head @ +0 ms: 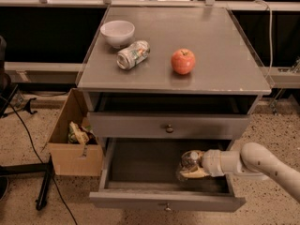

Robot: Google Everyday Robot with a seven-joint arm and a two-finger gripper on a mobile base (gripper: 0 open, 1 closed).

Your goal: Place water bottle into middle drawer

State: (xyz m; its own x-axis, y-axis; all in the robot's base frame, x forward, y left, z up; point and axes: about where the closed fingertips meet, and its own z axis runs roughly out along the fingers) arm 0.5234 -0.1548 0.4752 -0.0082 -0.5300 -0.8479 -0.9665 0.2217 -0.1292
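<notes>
**Bottle held inside open middle drawer**

The middle drawer (140, 201) stands pulled out; the knobbed drawer above it (136, 124) is closed. The arm reaches in from the right, its gripper (193, 168) low over the right part of the drawer floor. The gripper's fingers are clamped on the water bottle (189, 159), which sits within the drawer walls. On the cabinet top (225, 46) are a white bowl (117, 33), a crushed can (133, 55) and an apple (183, 61). A cardboard box (70, 161) stands to the cabinet's left.

Dim warm indoor light from above, table (220, 55) top evenly lit with faint sheen, soft shadow under the apple (183, 61), open drawer (140, 165) dark inside, pale claw (193, 168) gripping the bottle (189, 159) in that shade, black background.
</notes>
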